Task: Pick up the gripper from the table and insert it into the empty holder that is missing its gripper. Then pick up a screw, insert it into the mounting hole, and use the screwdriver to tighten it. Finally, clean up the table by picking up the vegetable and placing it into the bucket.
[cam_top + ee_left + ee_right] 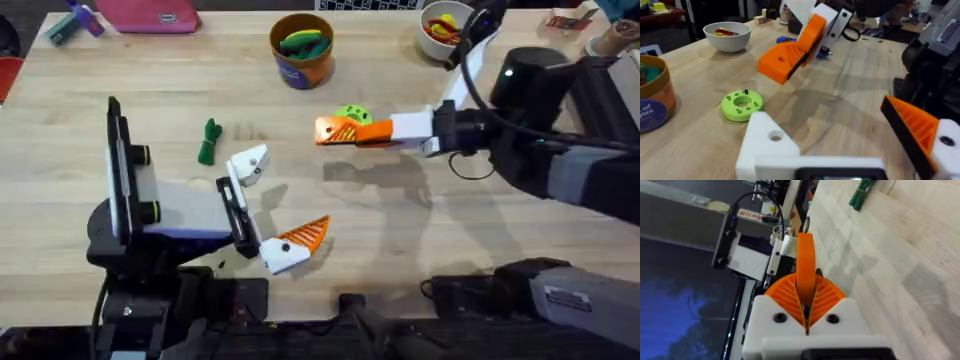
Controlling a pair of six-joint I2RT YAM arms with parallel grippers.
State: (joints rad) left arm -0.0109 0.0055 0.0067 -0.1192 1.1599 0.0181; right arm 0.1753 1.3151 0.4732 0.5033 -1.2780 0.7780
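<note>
My right gripper hangs over the table's middle, shut on the loose orange gripper piece. That wedge has a black side and sticks out past the fingertips. In the right wrist view it stands edge-on between the ribbed pads. The lime green holder lies flat just behind it; in the left wrist view this disc sits below the wedge. My left gripper is open and empty near the front. The dark green vegetable lies left of centre. The orange-brown bucket stands at the back.
A white bowl of red and yellow bits stands at the back right. The bucket holds a green-and-yellow toy. A blue thing lies behind the held wedge, mostly hidden. Pink and purple items sit at the back left.
</note>
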